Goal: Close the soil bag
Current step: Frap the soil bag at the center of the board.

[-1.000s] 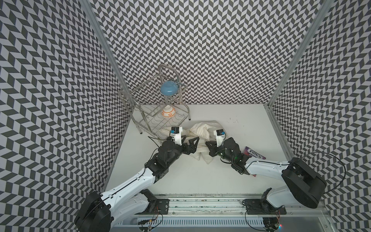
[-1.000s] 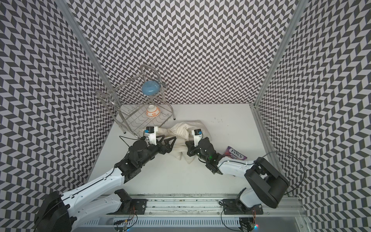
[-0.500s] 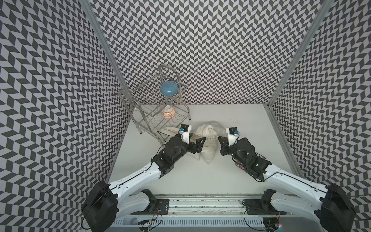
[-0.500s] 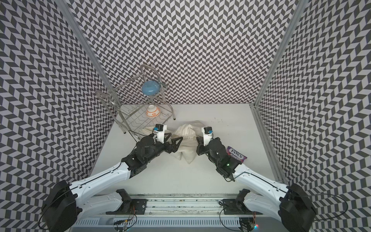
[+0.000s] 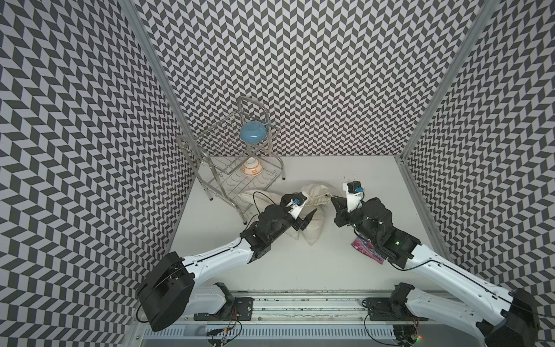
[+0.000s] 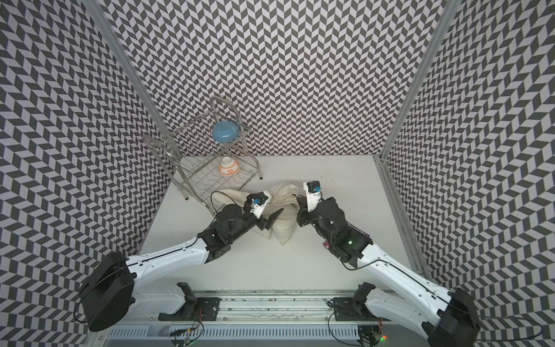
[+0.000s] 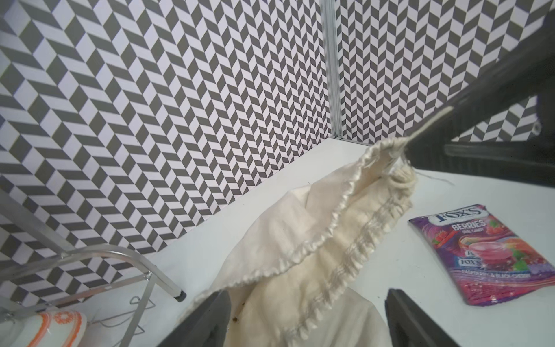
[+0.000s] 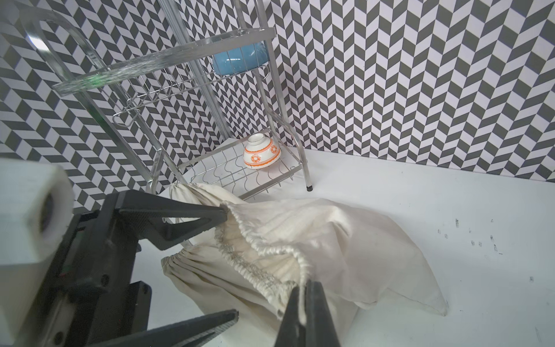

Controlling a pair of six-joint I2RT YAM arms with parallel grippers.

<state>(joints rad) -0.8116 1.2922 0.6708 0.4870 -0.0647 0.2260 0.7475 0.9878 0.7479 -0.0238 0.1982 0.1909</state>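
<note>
Reading the table as a clock from a top view, with 12 at the far wall, the soil bag (image 5: 313,229) is lying at the centre between the 2 arms.

The task is looking roughly half done. The right gripper (image 8: 303,287) is clamping tight on the drawstring (image 7: 432,120) and drawing it taut toward 3 o'clock, so the hem is puckering along most of its run. The mouth is gaping a little, though, with a slit showing between the 2 hem lines in both wrist views. The left gripper (image 8: 231,266) is standing wide apart, straddling the 9 o'clock end of the hem without pinching it. What seems left is a hold on that end and more pull on the cord.

The hem is stretching along a 9 to 3 line, raised off the table. The body is sagging away from it, its bottom corners pointing at 6 o'clock, so the long axis seems to run 12 to 6, mouth toward 12. A fold of cloth is trailing toward 10 o'clock beside the dish rack (image 5: 228,180).
</note>
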